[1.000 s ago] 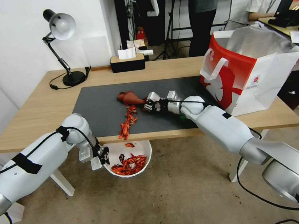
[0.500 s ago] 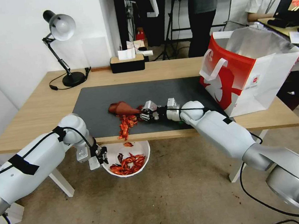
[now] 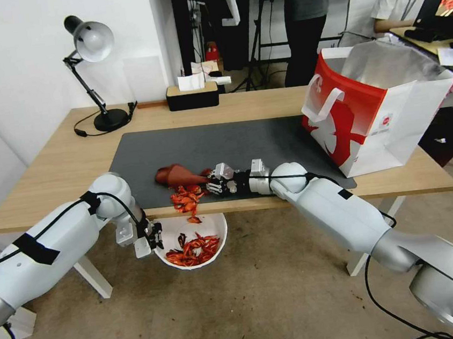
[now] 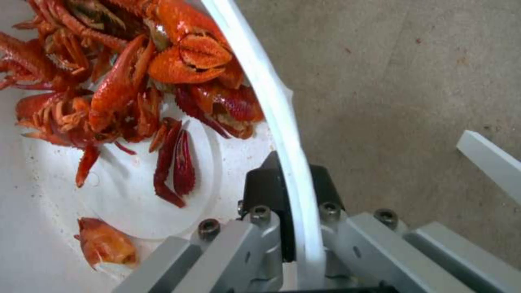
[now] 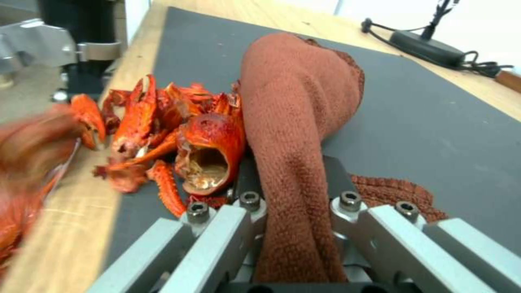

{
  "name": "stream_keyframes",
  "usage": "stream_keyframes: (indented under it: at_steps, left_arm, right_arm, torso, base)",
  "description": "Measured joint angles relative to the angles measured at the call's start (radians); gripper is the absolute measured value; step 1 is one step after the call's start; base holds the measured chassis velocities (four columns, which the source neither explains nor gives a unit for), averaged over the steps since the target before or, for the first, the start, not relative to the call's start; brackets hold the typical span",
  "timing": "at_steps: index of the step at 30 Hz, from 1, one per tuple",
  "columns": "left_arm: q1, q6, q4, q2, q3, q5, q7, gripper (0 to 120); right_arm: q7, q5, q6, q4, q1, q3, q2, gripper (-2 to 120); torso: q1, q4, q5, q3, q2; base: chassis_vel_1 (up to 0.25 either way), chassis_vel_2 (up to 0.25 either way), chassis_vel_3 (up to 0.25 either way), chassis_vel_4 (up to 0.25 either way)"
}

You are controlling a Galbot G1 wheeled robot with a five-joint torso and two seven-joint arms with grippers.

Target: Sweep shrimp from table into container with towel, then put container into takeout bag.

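we take the table as our landmark and go from its left end to its right. below the near edge of the table, left of middle, our left gripper hangs with its fingers pinching the thin rim of the container, one pad inside the rim and one outside, as the left wrist view shows. the container sits under the table's near edge with shrimp pieces in it. on the table's dark mat, at the near edge just above the container, lies the shrimp heap, spilling over the edge. just beyond it, our right gripper lies low on the mat, fingers clamped on the towel, which touches the heap. at the table's right end stands the takeout bag, open.
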Motion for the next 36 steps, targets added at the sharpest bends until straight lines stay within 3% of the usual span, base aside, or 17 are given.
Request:
stream_keyframes:
  at_steps: [36]
  left_arm:
    - [-0.001, 0.0, -0.012, 0.025, -0.006, -0.006, 0.003, 0]
  right_arm:
    - [-0.007, 0.02, -0.03, 0.253, -0.132, -0.032, -0.116, 7]
  torso:
    - [0.0, 0.0, -0.0006, 0.0, 0.0]
  base:
    - [0.0, 0.0, 0.0, 0.0]
